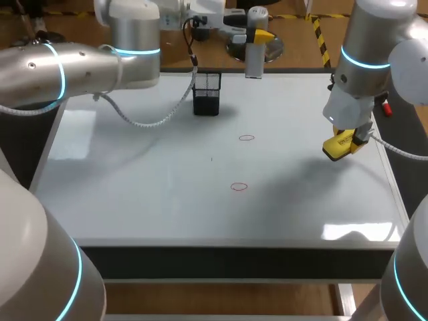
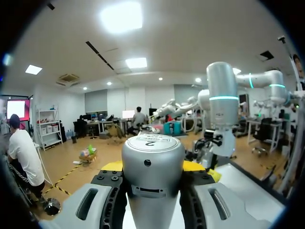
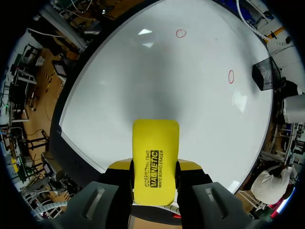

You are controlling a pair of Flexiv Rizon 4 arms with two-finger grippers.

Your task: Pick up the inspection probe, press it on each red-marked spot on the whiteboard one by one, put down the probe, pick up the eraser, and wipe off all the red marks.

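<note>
- Over the far edge of the whiteboard [image 1: 167,200], the left gripper [image 1: 257,37] hangs high, reached in past the board's middle.
- Its fingers are clamped on the probe [image 2: 152,157], a silver cylinder, with a yellow tip showing on either side of it in the wrist view.
- So the probe is up in the air in that grip, its lower end above the board's far edge and well apart from both red rings.
- Just beside the probe, toward the left arm's side, a black mesh holder [image 1: 206,92] stands on the board near the far edge.
- Across on the right, the right gripper [image 3: 155,167] has the eraser [image 1: 340,146] pinched between its fingers, a yellow block poking out ahead of the tips.
- That eraser is held above the board near its right edge, with a soft shadow on the surface nearby.
- Far mark [image 1: 247,138]: a small red ring near the board's middle, unwiped.
- Near mark [image 1: 239,186]: a second red ring closer to the front edge, also unwiped, and well apart from the eraser.
</note>
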